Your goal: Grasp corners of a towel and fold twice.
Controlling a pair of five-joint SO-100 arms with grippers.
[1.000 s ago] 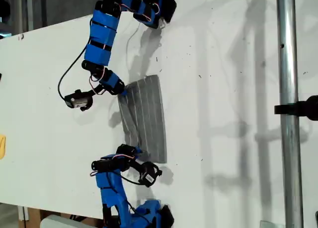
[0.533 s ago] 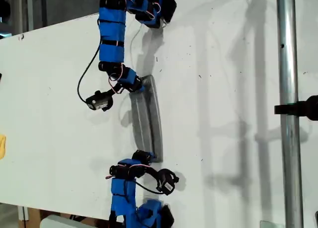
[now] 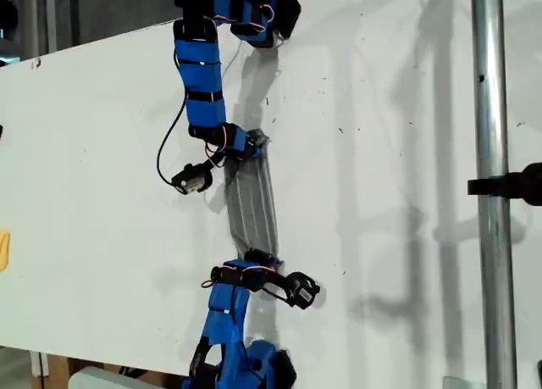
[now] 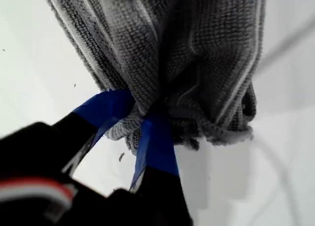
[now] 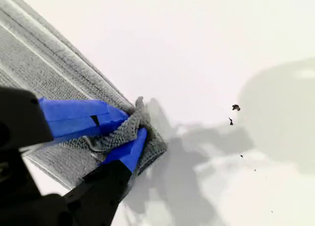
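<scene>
Two pairs of blue fingers are pinched on cloth. My first gripper (image 4: 142,120) bunches a corner (image 4: 147,115) of the dark-grey, white-striped soft towel (image 4: 167,48), which hangs in folds. My second gripper (image 5: 125,132) nips another corner (image 5: 133,120) beside the flat edge. In the exterior view the towel (image 3: 252,198) is a narrow band between the two arms on the white table (image 3: 381,152). Holding both ends seems meant to keep the carried edge taut and aligned, so the fold lands square.
</scene>
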